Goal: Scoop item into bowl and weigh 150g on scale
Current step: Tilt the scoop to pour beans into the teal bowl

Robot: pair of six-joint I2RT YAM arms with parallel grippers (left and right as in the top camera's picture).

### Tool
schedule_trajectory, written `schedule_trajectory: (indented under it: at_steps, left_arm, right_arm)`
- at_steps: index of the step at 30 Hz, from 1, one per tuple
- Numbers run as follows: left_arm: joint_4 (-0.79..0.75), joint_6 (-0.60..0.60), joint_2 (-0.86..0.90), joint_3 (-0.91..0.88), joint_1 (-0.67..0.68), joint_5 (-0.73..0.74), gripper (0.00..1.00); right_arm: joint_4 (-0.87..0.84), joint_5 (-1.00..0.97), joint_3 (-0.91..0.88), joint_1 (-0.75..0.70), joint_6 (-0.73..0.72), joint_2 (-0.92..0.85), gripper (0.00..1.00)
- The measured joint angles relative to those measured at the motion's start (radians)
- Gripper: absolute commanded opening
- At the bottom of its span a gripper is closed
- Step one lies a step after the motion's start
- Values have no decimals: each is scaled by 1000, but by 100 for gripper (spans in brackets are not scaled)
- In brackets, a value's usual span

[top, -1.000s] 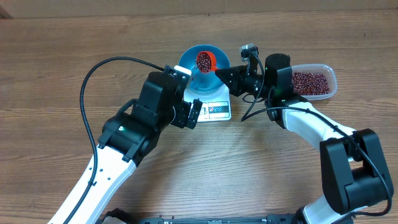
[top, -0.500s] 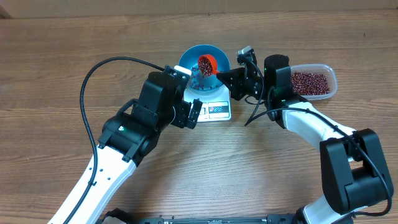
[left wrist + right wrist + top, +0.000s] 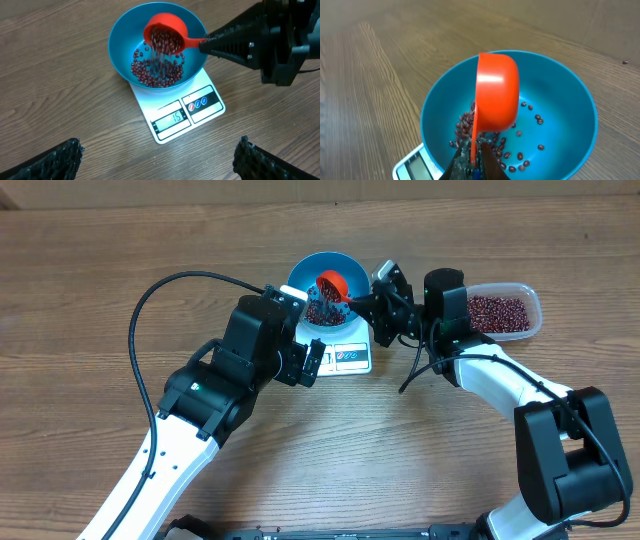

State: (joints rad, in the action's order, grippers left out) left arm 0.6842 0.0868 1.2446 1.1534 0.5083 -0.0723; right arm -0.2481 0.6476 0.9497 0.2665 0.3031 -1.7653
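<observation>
The blue bowl (image 3: 350, 268) stands on the white scale (image 3: 348, 357), which shows a low reading. My right gripper (image 3: 362, 302) is shut on the handle of an orange scoop (image 3: 333, 283), tipped on its side over the bowl. Red-brown beans (image 3: 150, 75) fall from the scoop (image 3: 165, 35) onto a small heap in the bowl (image 3: 122, 45). In the right wrist view the scoop (image 3: 496, 95) hangs over the bowl (image 3: 560, 105), with the gripper (image 3: 476, 155) pinching its thin handle. My left gripper (image 3: 157, 160) stands wide open and empty high above the table, near the scale's left edge.
A clear plastic tub (image 3: 500, 312) holding more beans sits to the right of the scale, behind my right arm. A black cable (image 3: 160, 290) loops over the table at the left. Bare wooden table lies in front of the scale.
My right wrist has rolled, tipping the scoop from level to on its side. Beans that were in the scoop are now spilling into the bowl. The left arm has not moved.
</observation>
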Motion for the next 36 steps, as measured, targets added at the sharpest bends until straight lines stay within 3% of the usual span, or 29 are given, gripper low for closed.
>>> schedule_trajectory:
  at_steps: [8, 19, 28, 36]
  left_arm:
    - [0, 0, 0, 0, 0, 0, 99]
    - [0, 0, 0, 0, 0, 0, 100]
    - [0, 0, 0, 0, 0, 0, 100]
    - [0, 0, 0, 0, 0, 0, 99]
  right_arm:
    - [26, 1, 0, 0, 243, 0, 4]
    - [-90, 0, 0, 0, 344, 0, 4]
    - [-95, 0, 0, 0, 327, 0, 4]
    - [-29, -1, 0, -4, 97, 92, 4]
